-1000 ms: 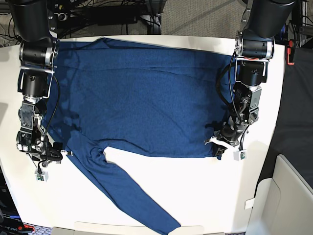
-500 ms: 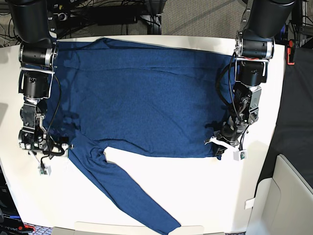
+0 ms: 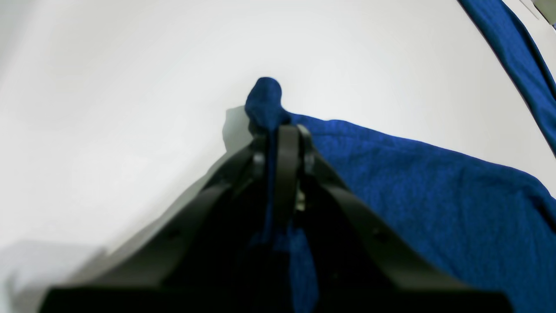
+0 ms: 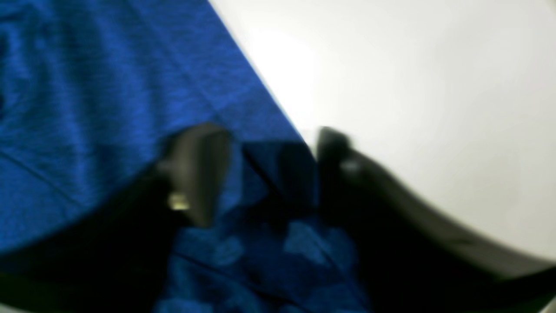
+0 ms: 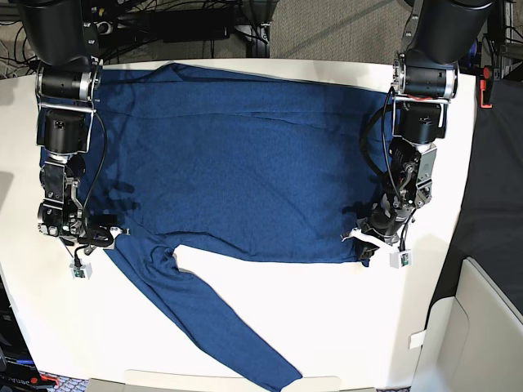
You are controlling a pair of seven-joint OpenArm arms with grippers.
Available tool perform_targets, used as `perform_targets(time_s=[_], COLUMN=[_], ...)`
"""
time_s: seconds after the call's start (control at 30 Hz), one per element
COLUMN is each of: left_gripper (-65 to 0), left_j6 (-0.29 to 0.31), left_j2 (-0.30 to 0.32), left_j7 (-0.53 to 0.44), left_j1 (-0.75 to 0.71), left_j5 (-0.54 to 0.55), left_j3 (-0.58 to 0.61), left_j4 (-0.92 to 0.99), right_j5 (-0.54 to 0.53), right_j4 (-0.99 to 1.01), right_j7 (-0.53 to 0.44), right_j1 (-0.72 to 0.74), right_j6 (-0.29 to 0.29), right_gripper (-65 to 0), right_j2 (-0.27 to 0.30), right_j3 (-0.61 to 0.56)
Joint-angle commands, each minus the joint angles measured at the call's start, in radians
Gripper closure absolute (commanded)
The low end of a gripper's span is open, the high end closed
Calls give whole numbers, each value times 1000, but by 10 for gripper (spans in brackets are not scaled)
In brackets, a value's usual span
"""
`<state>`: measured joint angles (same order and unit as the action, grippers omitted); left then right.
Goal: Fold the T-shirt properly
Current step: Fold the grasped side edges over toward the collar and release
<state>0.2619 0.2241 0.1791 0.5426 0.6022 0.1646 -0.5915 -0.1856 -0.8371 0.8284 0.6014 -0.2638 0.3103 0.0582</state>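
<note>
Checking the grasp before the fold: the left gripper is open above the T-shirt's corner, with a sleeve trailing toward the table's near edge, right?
Not open: the left wrist view shows the left gripper shut on the T-shirt corner. The sleeve does trail toward the table's near edge.

No text, label, brand, number or sign can be read anywhere.

White table and its surroundings

The white table (image 5: pixel 270 327) fills most of the base view, its surface plain and glossy. Beyond its far edge lie grey carpet (image 5: pixel 335 28) and dark cables (image 5: pixel 163 20). A pale bin (image 5: pixel 482 327) stands at the near right corner, and a small red object (image 5: pixel 487 86) sits at the right edge.
</note>
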Motion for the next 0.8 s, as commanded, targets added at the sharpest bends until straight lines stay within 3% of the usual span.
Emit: perform_targets(time_s=[0.0,0.1,0.17,0.3,0.43,0.53,0.67,0.77], left_gripper=[0,0,0,0,0,0,0,0], left_j6=[-5,-5,-5,-5,-8,-8,-6,-6], left_j2=[4,4,4,5,11,22,22,22], left_j7=[23,23,23,24,92,155,256,311], left_j1=[20,18,18,14,-48,-112,-204,-270], left_j5=[-8,-8,-6,-6,-6,-6,-6,-6], left_j3=[2,2,2,2,-4,-72,-190,-248], left_j4=[-6,-6,-8,-40,-215,-377,-559,-681], right_j5=[-36,-78,-82,-87,-88,-88,-98,-190], right_j4=[-4,-4,-21,-121,-330,-491,-634,-696], right_j7=[29,25,29,32,32,47,136,144], right_j1=[9,12,10,-30,-117,-194,-278,-366], right_j6=[-45,-116,-148,-162,-162,-162,-164,-164], right_gripper=[-167,-42,-4,-4,-4,-4,-4,-4], right_j2=[5,13,16,17,45,62,59,68], right_j3=[2,4,4,6,7,38,127,200])
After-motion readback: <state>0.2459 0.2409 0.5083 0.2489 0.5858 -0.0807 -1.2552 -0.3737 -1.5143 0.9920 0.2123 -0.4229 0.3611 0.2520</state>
